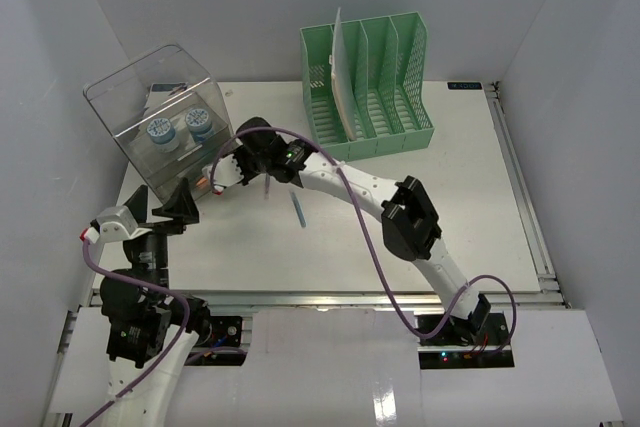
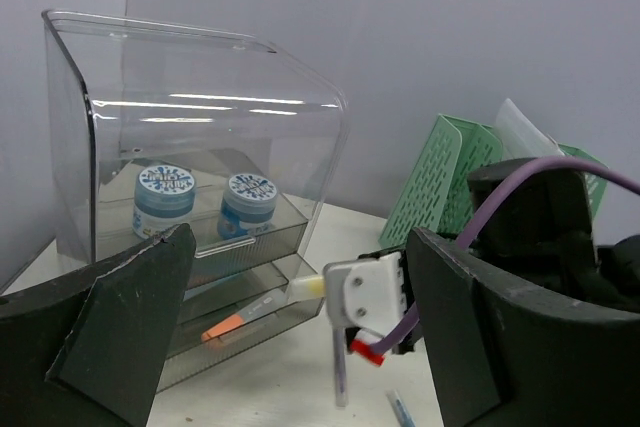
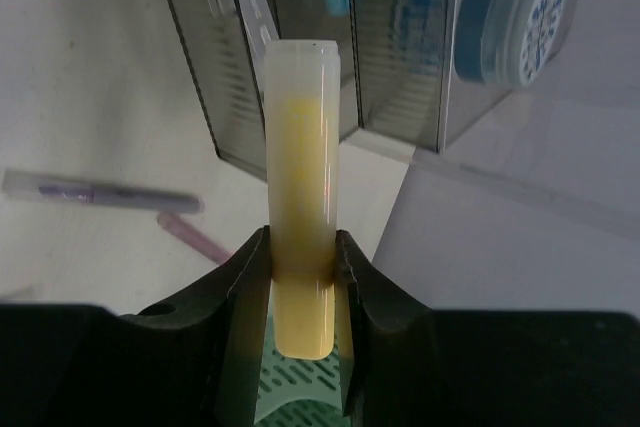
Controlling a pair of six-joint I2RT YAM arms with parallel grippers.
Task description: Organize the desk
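Observation:
The white desk (image 1: pixel 460 197) carries a clear plastic box (image 1: pixel 160 117) with drawers at the back left. My right gripper (image 1: pixel 225 169) reaches to the box's front and is shut on a pale yellow tube (image 3: pixel 300 147). The tube's free end (image 2: pixel 305 287) points into the open lower drawer (image 2: pixel 240 312), where an orange-tipped marker (image 2: pixel 232 327) lies. My left gripper (image 1: pixel 160 209) stands open and holds nothing, high in front of the box, its fingers (image 2: pixel 130 317) framing the drawers. A blue pen (image 1: pixel 298 210) and a purple pen (image 3: pixel 100 192) lie loose on the desk.
A green file rack (image 1: pixel 370 82) with a white sheet in it stands at the back centre. Two blue-lidded jars (image 2: pixel 165 197) sit in the box's upper drawer. A pink pen (image 3: pixel 195 237) lies beside the purple one. Pale walls close in the desk on three sides.

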